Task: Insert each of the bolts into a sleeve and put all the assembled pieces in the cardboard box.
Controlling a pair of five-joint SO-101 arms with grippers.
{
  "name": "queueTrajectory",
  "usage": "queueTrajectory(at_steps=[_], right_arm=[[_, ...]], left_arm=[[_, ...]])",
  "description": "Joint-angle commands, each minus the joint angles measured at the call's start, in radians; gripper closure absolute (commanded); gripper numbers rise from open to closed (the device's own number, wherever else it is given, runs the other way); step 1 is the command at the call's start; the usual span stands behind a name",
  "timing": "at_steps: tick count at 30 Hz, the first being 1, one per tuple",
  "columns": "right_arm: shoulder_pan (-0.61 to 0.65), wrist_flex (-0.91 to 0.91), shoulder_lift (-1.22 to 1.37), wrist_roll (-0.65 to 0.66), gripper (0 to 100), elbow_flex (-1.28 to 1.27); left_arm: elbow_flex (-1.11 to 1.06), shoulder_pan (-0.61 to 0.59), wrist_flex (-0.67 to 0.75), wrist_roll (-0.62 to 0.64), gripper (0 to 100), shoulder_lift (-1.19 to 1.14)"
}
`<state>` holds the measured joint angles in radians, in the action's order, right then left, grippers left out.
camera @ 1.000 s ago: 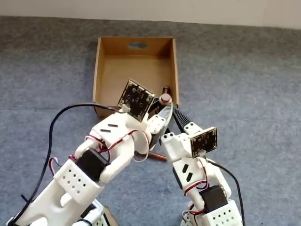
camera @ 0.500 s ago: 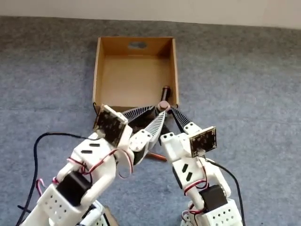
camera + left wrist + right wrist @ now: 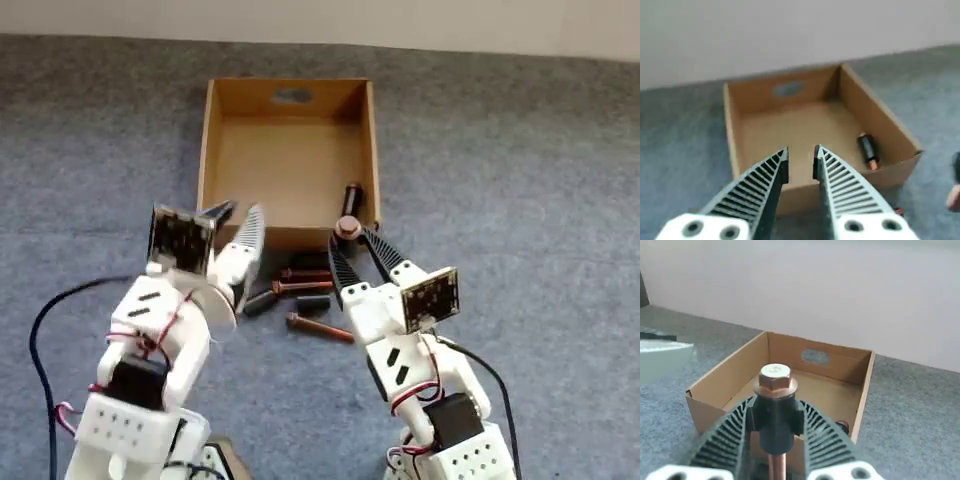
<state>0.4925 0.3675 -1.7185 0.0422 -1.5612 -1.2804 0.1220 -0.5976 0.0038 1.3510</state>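
Note:
My right gripper (image 3: 352, 244) is shut on an assembled piece (image 3: 774, 412), a copper bolt standing upright through a black sleeve, held just in front of the cardboard box's (image 3: 213, 140) near right corner. My left gripper (image 3: 238, 226) hangs near the box's front wall, its fingers (image 3: 832, 170) slightly apart with nothing between them. One assembled piece (image 3: 352, 195) lies inside the box by the right wall, also seen as the assembled piece (image 3: 868, 150) from the left wrist. On the carpet between the arms lie three loose bolts (image 3: 318, 327) (image 3: 298, 286) and black sleeves (image 3: 261, 301) (image 3: 313, 302).
Grey carpet (image 3: 520, 170) covers the whole floor. A pale wall (image 3: 840, 285) rises behind the box. Open carpet lies to both sides of the box.
The left arm has pulled back and swung left, away from the right gripper, uncovering the loose bolts and sleeves. The right gripper has stayed in place with its bolt and sleeve.

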Motion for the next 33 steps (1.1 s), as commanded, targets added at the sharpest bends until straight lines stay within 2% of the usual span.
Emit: queueTrajectory(at_steps=[1,4,7,14,21,28,33], right_arm=[[0.002,0.013,-0.005,0.008,99.2,0.070],[0.002,0.059,-0.005,0.006,99.2,0.116],[0.002,0.082,-0.004,0.005,99.2,0.157],[0.002,0.082,0.110,0.008,99.1,0.367],[0.002,0.082,0.618,0.008,99.0,0.779],[0.002,0.070,1.102,0.002,99.1,0.992],[-0.030,-0.070,1.394,0.000,99.1,1.084]], left_arm=[[-0.058,-0.139,0.005,-0.008,90,-0.101],[-0.090,-0.193,0.006,-0.005,90,-0.189],[-0.093,-0.193,0.006,-0.005,90,-0.246],[-0.157,-0.193,0.041,-0.005,90,-0.237],[-0.297,-0.193,0.198,-0.005,90,-0.145],[-0.375,-0.193,0.201,-0.005,90,0.001],[-0.421,-0.191,0.201,-0.003,90,0.104]])
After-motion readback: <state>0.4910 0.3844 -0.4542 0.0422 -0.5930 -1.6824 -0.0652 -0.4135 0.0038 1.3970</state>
